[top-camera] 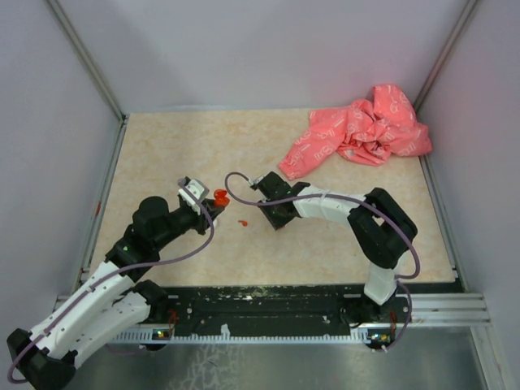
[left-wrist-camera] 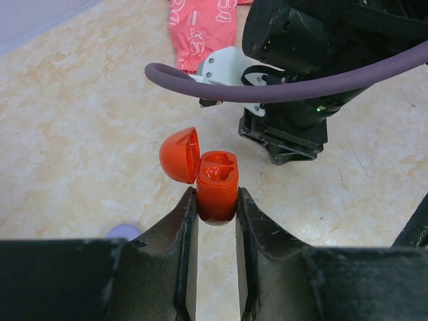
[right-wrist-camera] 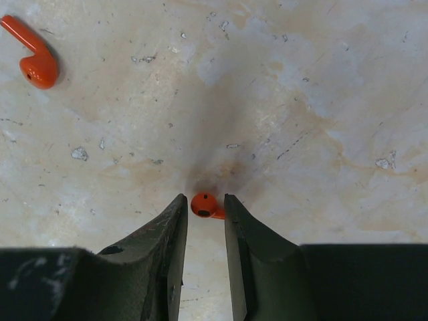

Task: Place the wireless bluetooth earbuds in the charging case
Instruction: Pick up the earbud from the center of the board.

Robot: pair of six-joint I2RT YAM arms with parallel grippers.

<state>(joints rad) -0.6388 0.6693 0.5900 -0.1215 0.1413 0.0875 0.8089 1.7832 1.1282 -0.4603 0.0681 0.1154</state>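
Observation:
My left gripper [left-wrist-camera: 216,200] is shut on the red charging case [left-wrist-camera: 218,184], holding its lower body well above the table with the lid flipped open to the left. In the top view the case [top-camera: 220,196] sits at the left gripper [top-camera: 213,203]. One red earbud [right-wrist-camera: 204,204] lies on the table between the tips of my right gripper [right-wrist-camera: 206,200]. The jaws stand narrowly apart around it, with a sliver of gap on the left and its stem hidden behind the right finger. A second red earbud [right-wrist-camera: 33,60] lies loose on the table [top-camera: 241,222] between the two grippers.
A crumpled pink cloth [top-camera: 357,134] lies at the back right of the beige table [top-camera: 162,154]. White walls with metal rails close in three sides. A pale purple thing [left-wrist-camera: 124,232] peeks out beside my left finger. The right arm's purple cable [left-wrist-camera: 267,90] hangs close above the case.

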